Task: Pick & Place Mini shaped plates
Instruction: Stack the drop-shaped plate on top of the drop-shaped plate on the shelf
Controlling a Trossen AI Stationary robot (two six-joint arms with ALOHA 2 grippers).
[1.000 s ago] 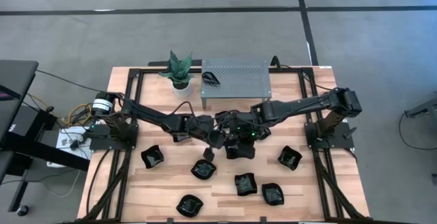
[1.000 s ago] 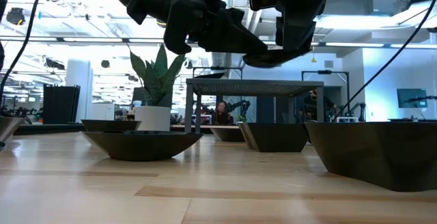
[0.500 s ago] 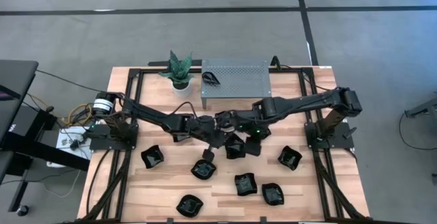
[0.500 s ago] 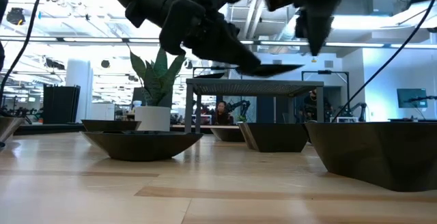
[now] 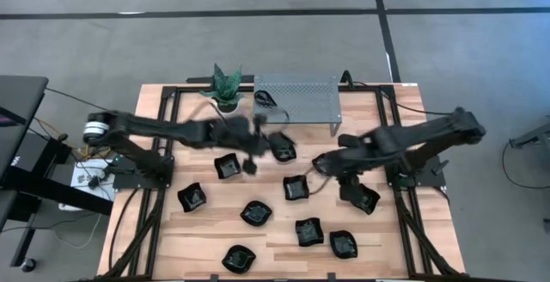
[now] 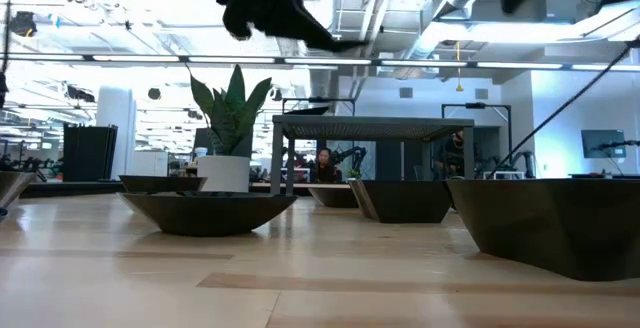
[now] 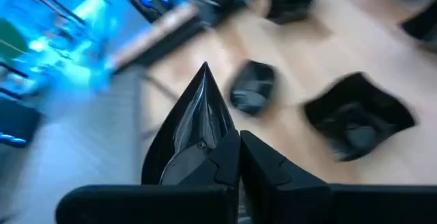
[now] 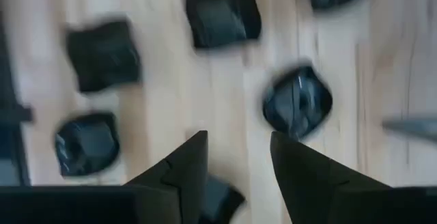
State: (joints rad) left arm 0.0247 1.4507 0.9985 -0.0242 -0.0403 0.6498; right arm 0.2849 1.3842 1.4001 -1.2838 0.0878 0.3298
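High view: the left hand [image 5: 258,144] is clenched on a glossy black mini plate [image 5: 282,148], just in front of the grey perforated rack [image 5: 296,95]. The right hand [image 5: 320,165] is released, empty, over the wooden counter [image 5: 395,256] — other plates lie around.

Left wrist view: the held plate [image 7: 194,132] is pointed, leaf-shaped.

Right wrist view: fingers [image 8: 184,166] stand apart.

High view: straight down, whole table [image 5: 172,230]. Low view: tabletop level, facing room. Wrist views: close above table. All share tabletop.
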